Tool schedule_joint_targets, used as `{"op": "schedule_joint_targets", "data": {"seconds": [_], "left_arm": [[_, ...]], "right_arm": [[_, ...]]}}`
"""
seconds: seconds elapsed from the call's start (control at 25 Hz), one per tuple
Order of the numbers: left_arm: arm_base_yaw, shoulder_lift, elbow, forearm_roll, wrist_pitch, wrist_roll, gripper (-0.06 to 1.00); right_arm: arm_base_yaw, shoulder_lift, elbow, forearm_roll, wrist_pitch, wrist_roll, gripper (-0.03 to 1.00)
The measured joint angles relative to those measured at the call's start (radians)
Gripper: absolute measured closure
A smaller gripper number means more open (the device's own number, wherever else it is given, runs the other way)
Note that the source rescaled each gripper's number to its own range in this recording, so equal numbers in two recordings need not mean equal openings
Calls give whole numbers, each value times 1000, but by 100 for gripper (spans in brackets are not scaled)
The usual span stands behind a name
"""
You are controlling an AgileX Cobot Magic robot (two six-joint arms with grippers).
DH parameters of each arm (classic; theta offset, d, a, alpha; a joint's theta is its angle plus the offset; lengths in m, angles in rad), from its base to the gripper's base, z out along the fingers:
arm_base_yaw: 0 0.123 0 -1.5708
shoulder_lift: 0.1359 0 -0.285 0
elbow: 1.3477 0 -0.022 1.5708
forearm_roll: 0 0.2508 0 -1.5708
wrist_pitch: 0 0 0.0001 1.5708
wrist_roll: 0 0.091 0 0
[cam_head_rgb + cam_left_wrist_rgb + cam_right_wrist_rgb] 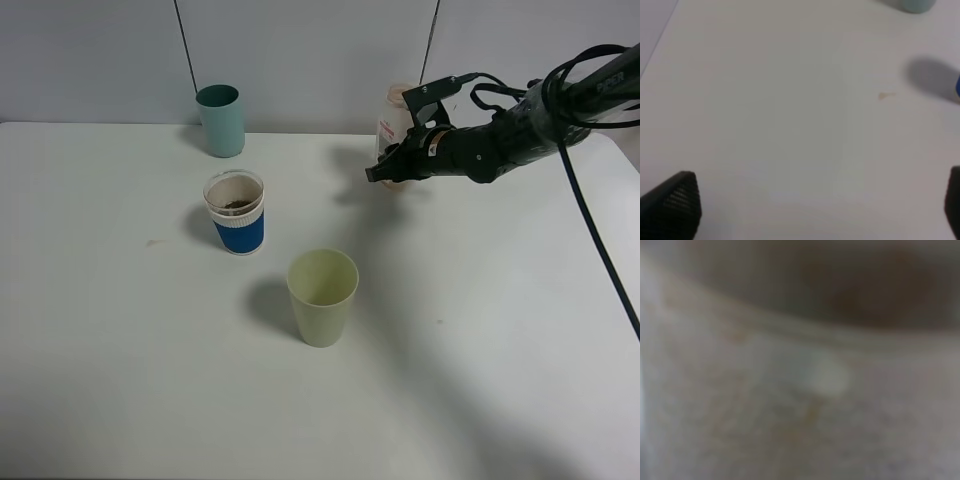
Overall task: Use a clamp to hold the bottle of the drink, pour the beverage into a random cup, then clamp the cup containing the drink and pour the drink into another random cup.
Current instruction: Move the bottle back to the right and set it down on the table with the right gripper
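The bottle of the drink [392, 118] stands upright near the table's back edge, right of centre. My right gripper [393, 166] is shut on its lower half, reaching in from the right. The right wrist view is one blurred close-up of the bottle [805, 405]. The blue cup with a white band [238, 216] stands left of centre with a little brown beverage [237, 205] in its bottom. The teal cup [221, 121] is behind it at the back. My left gripper [812, 205] hangs open over bare table, its black fingertips [672, 205] far apart.
A pale green cup [322, 297] stands in the middle of the white table [480, 350], in front of the blue cup. A small brownish spot [152, 242] marks the table to the left, and the left wrist view shows this spot [885, 95] too. A grey wall runs behind.
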Motion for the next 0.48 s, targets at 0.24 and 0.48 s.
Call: {"op": "schedule_joint_targets", "data": {"seconds": [0.24,0.48], "left_arm": [[0,0,0,0,0,0,-5],[0,0,0,0,0,0,-5]], "right_arm": [[0,0,0,0,-1,0,97],[0,2,0,0,-20,0,96]]}}
